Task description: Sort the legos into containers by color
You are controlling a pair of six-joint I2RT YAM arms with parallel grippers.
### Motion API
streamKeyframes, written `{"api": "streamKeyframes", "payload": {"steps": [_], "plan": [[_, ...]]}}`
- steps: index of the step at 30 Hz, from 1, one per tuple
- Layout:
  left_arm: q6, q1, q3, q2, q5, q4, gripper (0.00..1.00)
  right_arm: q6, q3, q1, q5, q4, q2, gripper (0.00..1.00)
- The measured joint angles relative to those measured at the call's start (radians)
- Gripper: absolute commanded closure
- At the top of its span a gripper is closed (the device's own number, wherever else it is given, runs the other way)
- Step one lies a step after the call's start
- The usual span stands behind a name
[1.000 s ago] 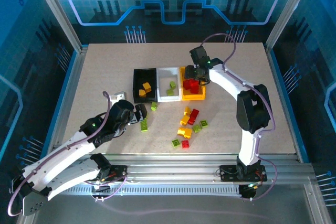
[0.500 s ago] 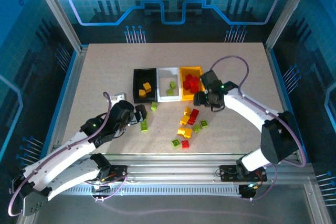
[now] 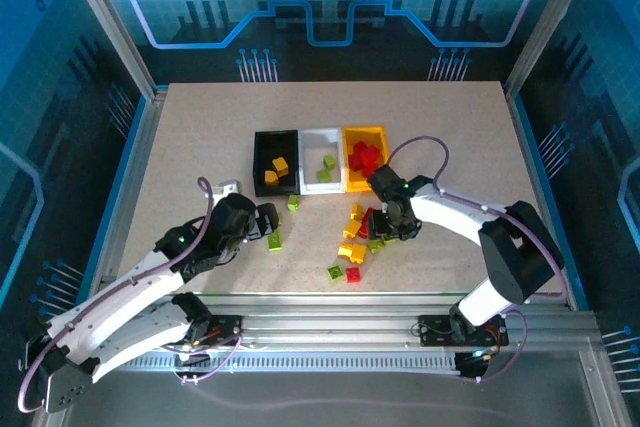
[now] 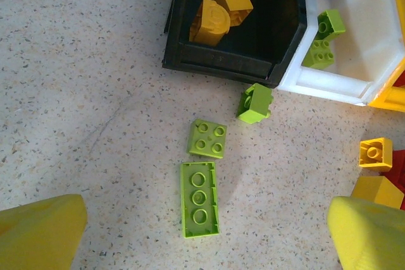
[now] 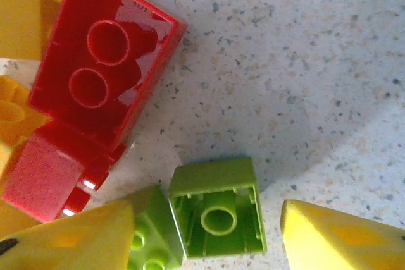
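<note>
Since a second ago, when it hung over the yellow-orange bin (image 3: 365,131), the right arm has swung back and dropped onto the loose pile (image 3: 352,232). That reads as a red drop-off done and the next pick starting. The right gripper (image 5: 212,245) sits low on the table with its fingers part-spread either side of an upturned green brick (image 5: 218,207). I see a gap on the right side, so it isn't pinching yet. A second green brick (image 5: 149,241) butts against the first under the left finger, and a red brick (image 5: 104,61) lies just beyond. I judge there's a risk of catching two at once.

The left gripper (image 4: 202,235) hasn't moved. It's spread wide and holding nothing, above a long green brick (image 4: 199,199) and a square one (image 4: 207,138) near the black bin (image 4: 221,67).

Sorting so far: yellows in black, greens in the white bin (image 3: 322,133), reds in yellow-orange. A dozen or so bricks are still on the table.

No readable writing. The moulded marks inside the red brick are too small to make out.
</note>
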Motion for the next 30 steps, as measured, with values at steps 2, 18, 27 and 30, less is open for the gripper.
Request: {"api": "streamKeyframes", "payload": {"steps": [2,18,27,30], "plan": [[0.0,0.002,0.0,0.0,0.0,0.0,0.01,0.006,-0.007,-0.001,0.012,0.005,0.005,0.42],[0.0,0.006,-0.007,0.006,0.012,0.004,0.01,0.031,-0.078,-0.094,0.041,0.05,-0.021,0.65],[0.0,0.009,-0.007,0.013,0.019,0.004,0.01,-0.003,0.026,-0.047,0.022,0.024,-0.082,0.71],[-0.001,0.009,-0.007,0.013,0.019,0.004,0.01,-0.025,0.183,0.024,0.013,0.031,-0.065,0.7]]}}
